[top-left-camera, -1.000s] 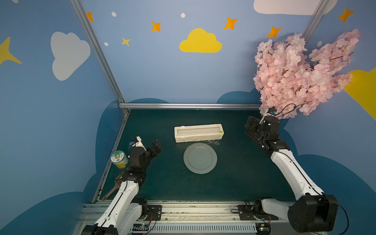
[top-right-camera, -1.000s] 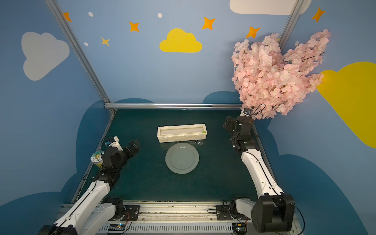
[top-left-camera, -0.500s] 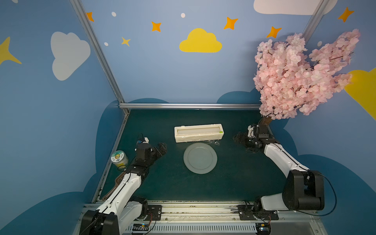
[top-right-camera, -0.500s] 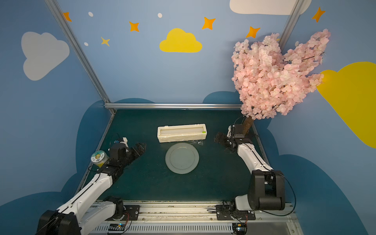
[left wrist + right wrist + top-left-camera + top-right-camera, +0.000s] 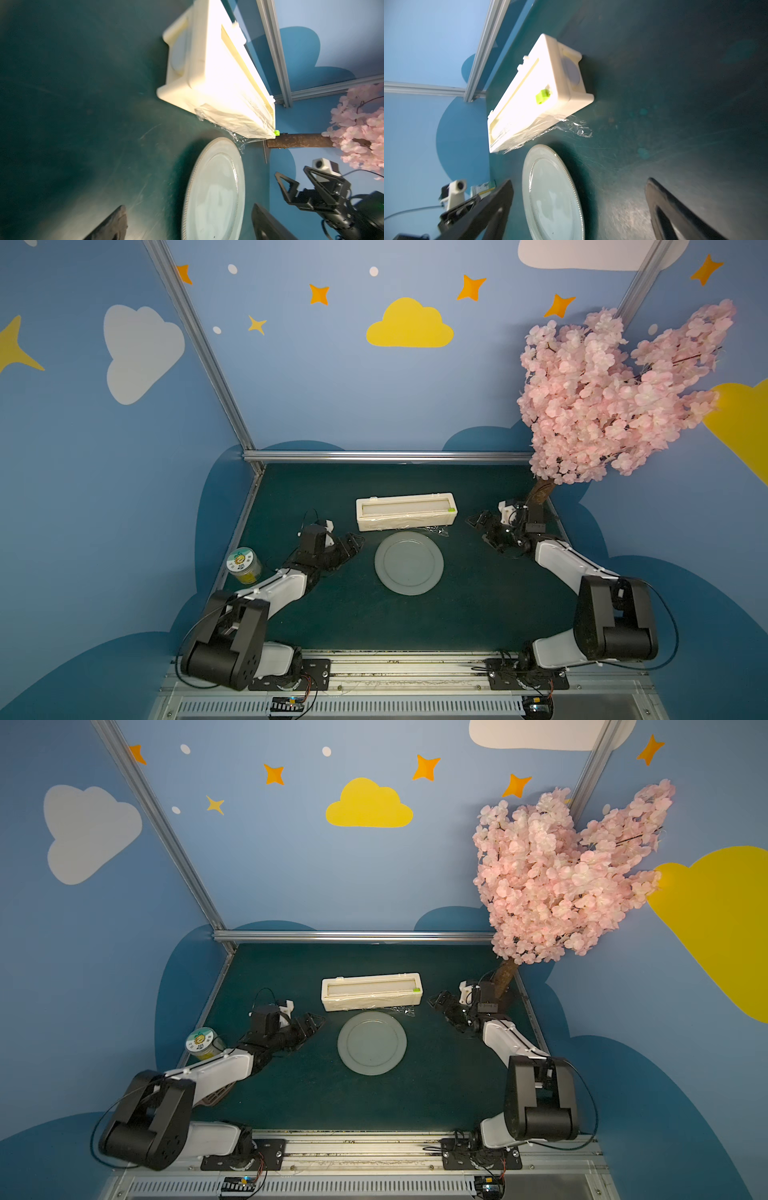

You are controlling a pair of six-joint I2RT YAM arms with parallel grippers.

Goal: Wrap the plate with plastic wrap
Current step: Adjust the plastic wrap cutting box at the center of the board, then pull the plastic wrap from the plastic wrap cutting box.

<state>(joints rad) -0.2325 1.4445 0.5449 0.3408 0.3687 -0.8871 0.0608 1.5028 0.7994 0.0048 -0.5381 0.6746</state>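
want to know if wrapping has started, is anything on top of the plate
Nothing: the plate is bare in every view. The plastic wrap only hangs down the front of the cream box behind it. What lies under the plate is hidden.

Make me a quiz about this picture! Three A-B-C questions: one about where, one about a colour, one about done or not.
1. Where is the plate?
A. flat on the dark green mat, on the robot's side of the cream box
B. on top of the box
C. up in the air

2. What colour is the little clip on the box?
A. red
B. bright green
C. black

3. Is the plate wrapped?
A. fully
B. half
C. no, bare

Answers: 1 A, both top views show it. 2 B, seen in the right wrist view. 3 C, the plastic wrap only sticks out at the box.
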